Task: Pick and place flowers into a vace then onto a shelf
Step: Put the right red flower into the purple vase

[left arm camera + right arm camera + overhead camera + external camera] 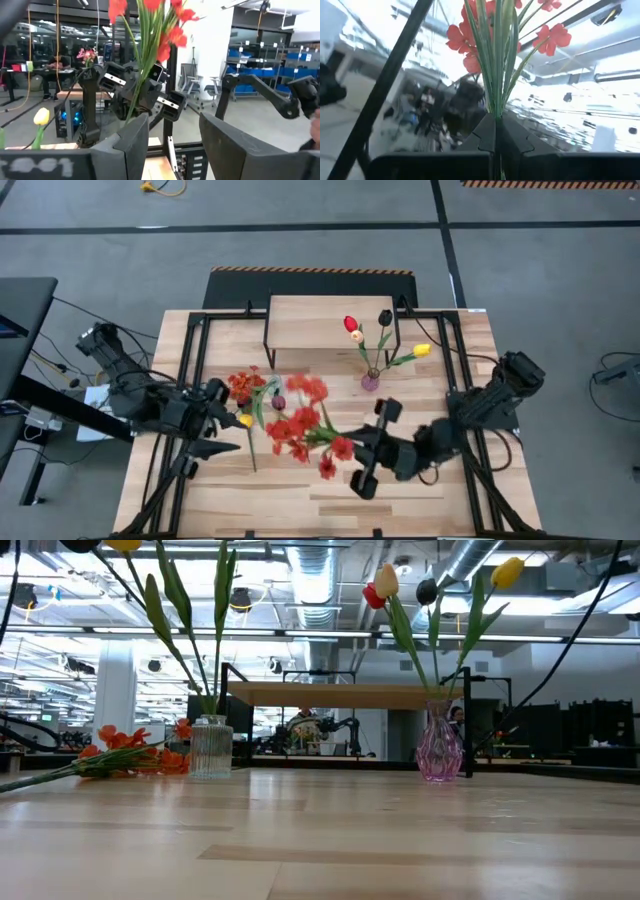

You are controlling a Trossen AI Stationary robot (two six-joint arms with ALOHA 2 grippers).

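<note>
The right end effector (495, 137) is clenched on the green stems of a spray of red-orange blossoms (485, 35); its own wrist view shows the two dark fingers meeting around the stems, with the blooms fanning out beyond them. From above, this end effector (368, 452) sits over the middle of the table (420, 500), pointing toward the left arm. The left end effector (172, 145) stands part open, its fingers (127, 142) clearly apart with nothing between them; past them its wrist view shows the spray (150, 30) held by the other arm. In the high view it (215, 420) lies at the left side of the table, just beside loose flowers (290, 415) on the wood.

The high view shows the shelf (330, 320) at the far edge. A pink vase (370, 382) with tulips (352, 326) stands on the table in front of it. The low view adds a clear ribbed glass vase (210, 747) holding green stems, with orange blossoms (130, 752) lying flat beside it, and shows neither end effector.
</note>
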